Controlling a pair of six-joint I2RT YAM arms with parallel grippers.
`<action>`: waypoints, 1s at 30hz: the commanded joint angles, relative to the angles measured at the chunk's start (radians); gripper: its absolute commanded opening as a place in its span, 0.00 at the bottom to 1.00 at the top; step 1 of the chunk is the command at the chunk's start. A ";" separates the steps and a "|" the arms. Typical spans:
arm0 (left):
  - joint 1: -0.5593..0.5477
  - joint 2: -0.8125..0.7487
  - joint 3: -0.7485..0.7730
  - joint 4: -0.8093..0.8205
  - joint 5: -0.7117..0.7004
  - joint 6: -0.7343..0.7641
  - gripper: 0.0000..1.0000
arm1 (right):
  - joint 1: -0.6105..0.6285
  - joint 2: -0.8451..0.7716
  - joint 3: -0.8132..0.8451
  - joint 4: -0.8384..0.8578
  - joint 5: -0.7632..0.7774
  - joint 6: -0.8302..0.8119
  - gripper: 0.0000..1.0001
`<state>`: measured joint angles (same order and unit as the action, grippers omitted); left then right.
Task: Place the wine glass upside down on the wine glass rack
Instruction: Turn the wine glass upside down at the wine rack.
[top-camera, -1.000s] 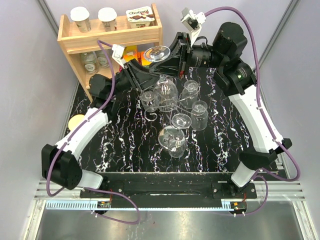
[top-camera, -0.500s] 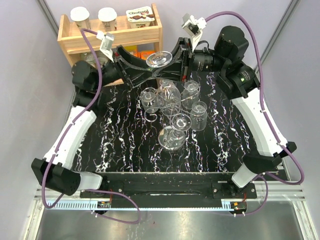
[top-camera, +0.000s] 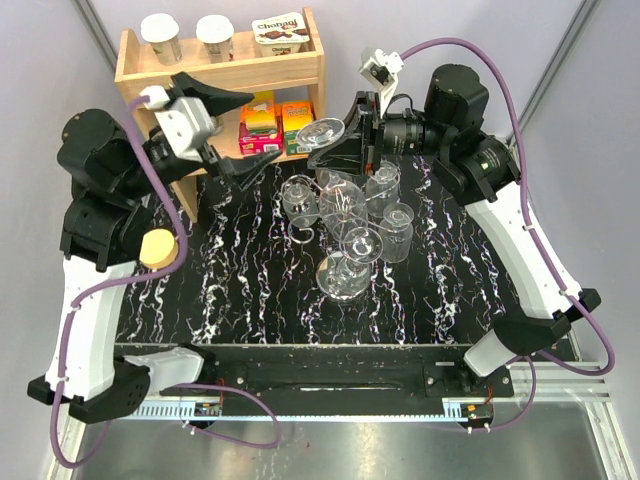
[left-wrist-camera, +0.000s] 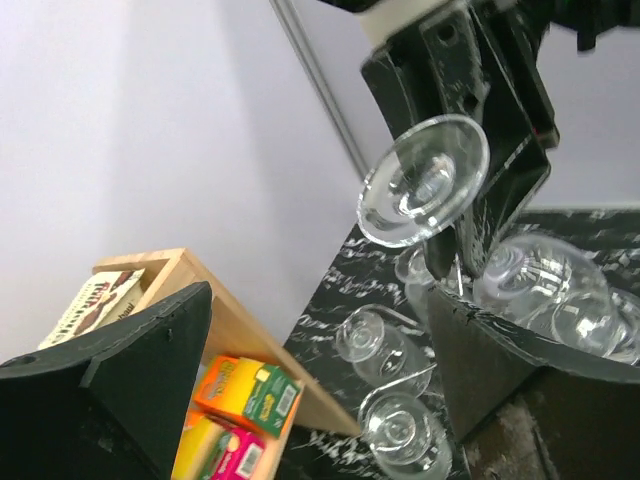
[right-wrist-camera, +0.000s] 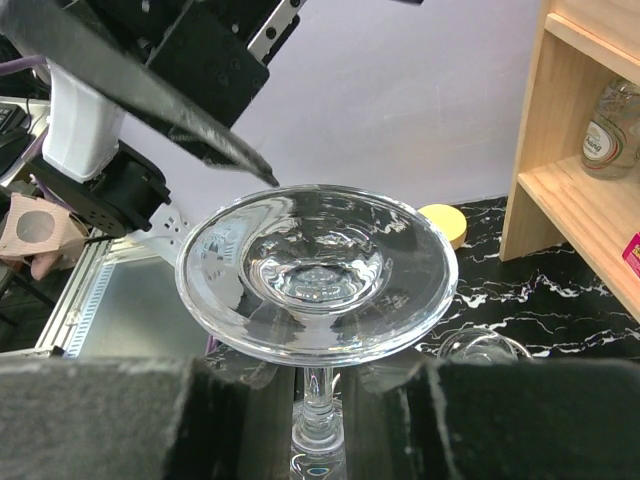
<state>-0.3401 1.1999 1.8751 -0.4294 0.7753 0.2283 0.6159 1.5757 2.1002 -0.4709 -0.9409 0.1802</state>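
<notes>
Right jaws: clamped on the stem of the wine glass (right-wrist-camera: 315, 268), one grey pad (right-wrist-camera: 100, 420) on each side of it.
Wine glass: one, upside down, with the round foot uppermost just above the right jaws; bowl below them, hidden from the right wrist view.
Left jaws: spread wide, holding nothing and touching nothing; the two dark fingers (left-wrist-camera: 120, 365) frame the glass foot in the left wrist view, with the foot well beyond their tips.
Gap between the two pairs of jaws: clear in the top view, with the left pair off to the left of the glass foot and the right pair directly at it.
Wine glass rack (top-camera: 338, 280): one, standing on the black marbled surface (top-camera: 240, 290), just below and on the near side of the right jaws.
Hung glasses (top-camera: 298, 195): about five on the rack, bowls down; overlap of clear glass prevents an exact count.
Wooden shelf (top-camera: 220, 72): one, behind the left jaws.
White-lidded tubs (top-camera: 160, 30): two, on the shelf top.
Yoghurt pot (top-camera: 278, 30): one, beside the tubs.
Coloured boxes (top-camera: 258, 125): three, on the lower shelf, directly between the left jaws in the top view.
Yellow disc (top-camera: 157, 247): one, on the surface beside the left arm, well short of its jaws.
</notes>
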 joint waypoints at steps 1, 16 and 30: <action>-0.095 0.023 0.039 -0.247 -0.194 0.434 0.93 | -0.005 -0.037 0.020 0.040 0.014 0.005 0.00; -0.221 0.050 0.116 -0.261 -0.479 0.684 0.85 | -0.005 -0.033 -0.008 0.044 0.019 0.021 0.00; -0.315 -0.049 0.029 -0.227 -0.392 0.868 0.83 | -0.005 -0.017 0.040 0.072 0.004 0.056 0.00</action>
<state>-0.6373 1.1580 1.9186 -0.7017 0.3450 1.0340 0.6151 1.5761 2.0926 -0.4747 -0.9333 0.2176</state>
